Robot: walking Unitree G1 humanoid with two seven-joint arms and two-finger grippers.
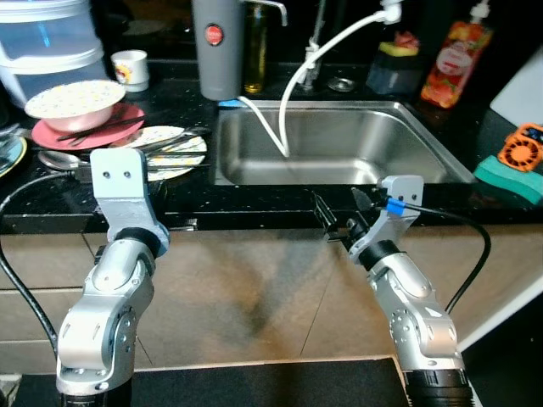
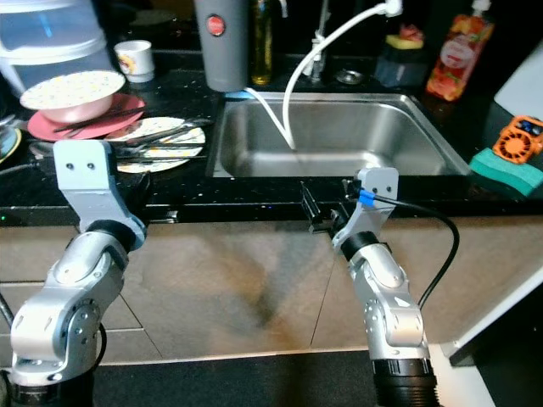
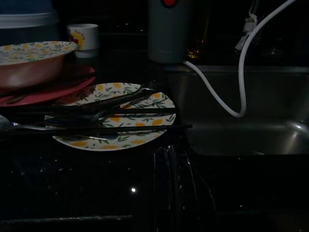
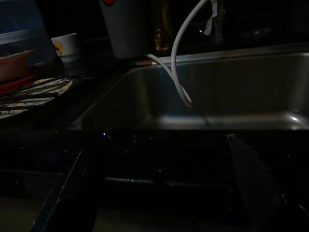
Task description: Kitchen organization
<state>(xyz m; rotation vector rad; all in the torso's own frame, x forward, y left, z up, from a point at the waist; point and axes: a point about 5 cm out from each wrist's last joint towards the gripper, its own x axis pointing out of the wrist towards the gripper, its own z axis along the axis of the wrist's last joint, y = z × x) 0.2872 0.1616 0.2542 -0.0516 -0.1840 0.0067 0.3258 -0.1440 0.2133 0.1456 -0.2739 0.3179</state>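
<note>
Plate (image 1: 174,151) just beyond left pincer (image 3: 176,193), pressed together; right pincer (image 1: 344,212) spread.

No readable text anywhere. The red pouch bottle (image 1: 458,61) behind the sink carries a printed label with fruit art, lettering too small to make out. The small white cup (image 1: 131,68) near the plates has a red-and-yellow print, possibly a logo, not legible. The grey canister (image 1: 218,47) shows a red round badge (image 1: 214,35) on its front; no characters resolve on it. The orange gadget (image 1: 520,146) at the right edge of the counter shows no markings that can be read. No numbers or signs.
</note>
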